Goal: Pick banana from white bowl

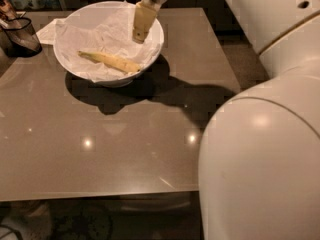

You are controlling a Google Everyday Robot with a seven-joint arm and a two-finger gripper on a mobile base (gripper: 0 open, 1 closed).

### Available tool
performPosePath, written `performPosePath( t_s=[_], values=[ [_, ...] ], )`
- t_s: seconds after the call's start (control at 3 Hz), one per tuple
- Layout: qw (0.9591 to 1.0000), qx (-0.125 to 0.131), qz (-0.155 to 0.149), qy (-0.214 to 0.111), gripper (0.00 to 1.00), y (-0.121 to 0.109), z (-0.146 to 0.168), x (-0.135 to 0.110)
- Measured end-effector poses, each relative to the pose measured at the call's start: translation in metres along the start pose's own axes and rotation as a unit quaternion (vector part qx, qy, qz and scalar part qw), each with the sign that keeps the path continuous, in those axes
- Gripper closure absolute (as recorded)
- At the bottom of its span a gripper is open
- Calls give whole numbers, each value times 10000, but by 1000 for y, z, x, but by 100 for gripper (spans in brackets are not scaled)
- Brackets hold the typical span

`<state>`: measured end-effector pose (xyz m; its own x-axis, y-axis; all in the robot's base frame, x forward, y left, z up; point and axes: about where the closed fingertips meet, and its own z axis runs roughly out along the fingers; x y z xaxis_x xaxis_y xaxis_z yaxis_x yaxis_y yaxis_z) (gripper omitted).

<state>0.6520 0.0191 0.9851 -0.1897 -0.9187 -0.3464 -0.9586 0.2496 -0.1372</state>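
Far left of the gripper (140, 36) stands a dark container (20, 34), nearer on its lower left the banana (107, 61) lies unlifted in the white bowl (117, 80), and the gripper itself, open or closed I cannot tell, hovers inside the right rim, leaving grasp and lift undone.

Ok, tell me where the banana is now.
In the camera view, the banana lies on crumpled paper in the white bowl, far left on the table; the hand hangs over the bowl's right part.
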Motion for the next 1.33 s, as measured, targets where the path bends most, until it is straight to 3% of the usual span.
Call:
performPosePath(
  t_s=[0.67,1.33],
  values=[
    [9998,-158,-78,47,42,1,23,-31],
    [9992,-375,75,108,45,2,54,-54]
  ],
)
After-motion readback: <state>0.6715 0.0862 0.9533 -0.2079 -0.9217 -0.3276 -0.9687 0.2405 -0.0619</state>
